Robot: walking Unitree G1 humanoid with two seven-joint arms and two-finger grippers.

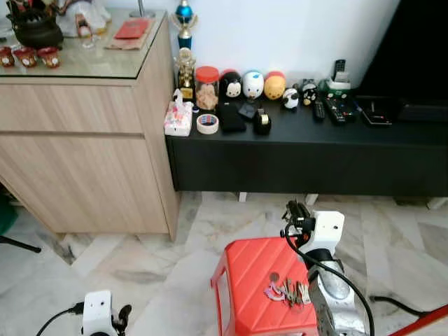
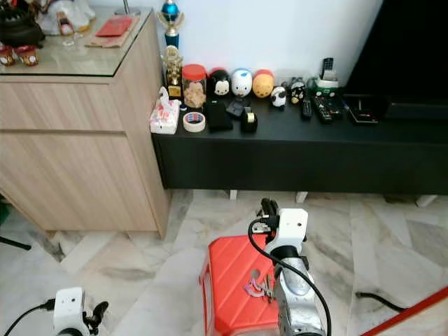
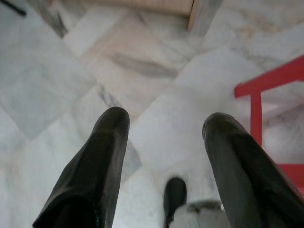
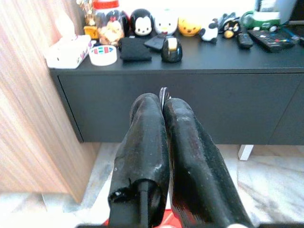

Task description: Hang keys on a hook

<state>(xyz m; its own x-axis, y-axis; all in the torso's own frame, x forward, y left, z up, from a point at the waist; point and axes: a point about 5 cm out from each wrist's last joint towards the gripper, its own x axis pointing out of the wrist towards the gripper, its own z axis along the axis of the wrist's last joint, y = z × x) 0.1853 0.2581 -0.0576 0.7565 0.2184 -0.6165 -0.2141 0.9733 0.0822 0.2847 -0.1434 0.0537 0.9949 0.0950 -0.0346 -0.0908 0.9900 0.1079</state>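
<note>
A bunch of keys (image 1: 287,291) with a pink tag lies on the top of a red plastic stool (image 1: 245,280), close beside my right forearm. My right gripper (image 1: 295,208) is raised past the stool's far edge and points at the low black cabinet (image 1: 294,147). In the right wrist view its fingers (image 4: 147,133) are pressed together, with a thin silver loop (image 4: 164,92), seemingly a key ring, pinched at the tips. My left gripper (image 3: 164,123) hangs low over the marble floor, open, with nothing between its fingers.
A tall wooden cabinet (image 1: 84,154) stands to the left of the black one. On the black top sit a tissue box (image 1: 178,119), a tape roll (image 1: 207,123), round toy figures and remotes. A cable (image 1: 392,301) lies on the floor at right.
</note>
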